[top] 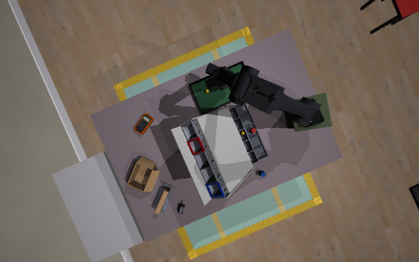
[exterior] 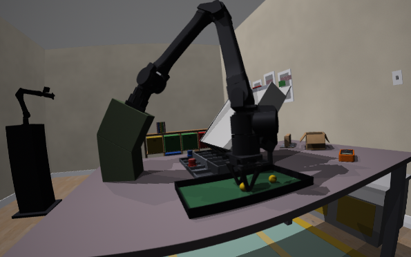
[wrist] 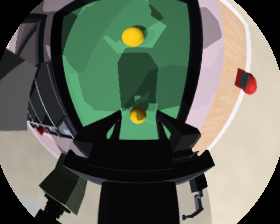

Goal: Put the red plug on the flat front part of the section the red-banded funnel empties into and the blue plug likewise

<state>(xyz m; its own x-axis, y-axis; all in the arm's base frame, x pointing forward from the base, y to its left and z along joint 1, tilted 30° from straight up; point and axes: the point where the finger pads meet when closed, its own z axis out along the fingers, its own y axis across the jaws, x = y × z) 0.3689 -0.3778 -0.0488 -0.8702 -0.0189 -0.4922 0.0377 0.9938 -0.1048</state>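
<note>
By the surface edge, pincer: half-open, empty, likely fetching a marble.
Red plug: on a front section, perhaps its answer.

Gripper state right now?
Gripper: open, holding nothing; its fingers stand apart around a yellow marble low in the green tray.

You have three yellow marbles: two in one green-floored tray, one among the grey sections. You can count five funnels, one red-banded, one blue-banded, three plain; two plugs, one red, one blue; plus one orange-edged multimeter and one open cardboard box on your table.
</note>
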